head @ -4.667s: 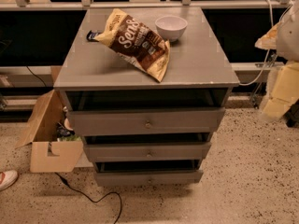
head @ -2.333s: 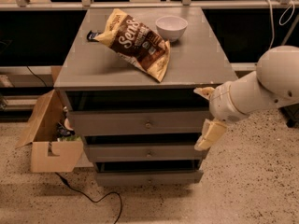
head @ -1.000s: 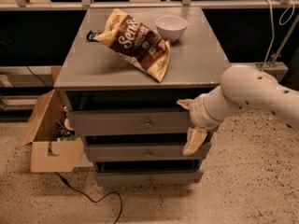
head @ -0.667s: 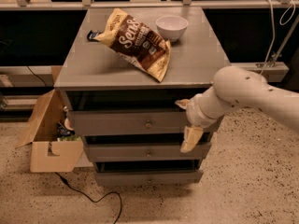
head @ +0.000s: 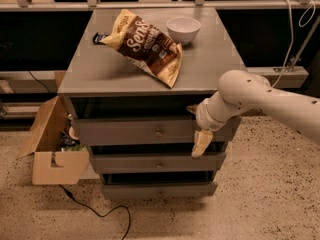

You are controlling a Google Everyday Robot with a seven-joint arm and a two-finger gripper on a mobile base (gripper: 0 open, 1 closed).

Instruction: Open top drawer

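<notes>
The top drawer (head: pixel 125 132) looks shut; the end effector (head: pixel 197 126), fingers apart, hovers just right of its knob (head: pixel 158 132), grasping nothing.

Speckled flr (head: pixel 270 204), cardbd box (head: pixel 55 166), dim light.
</notes>
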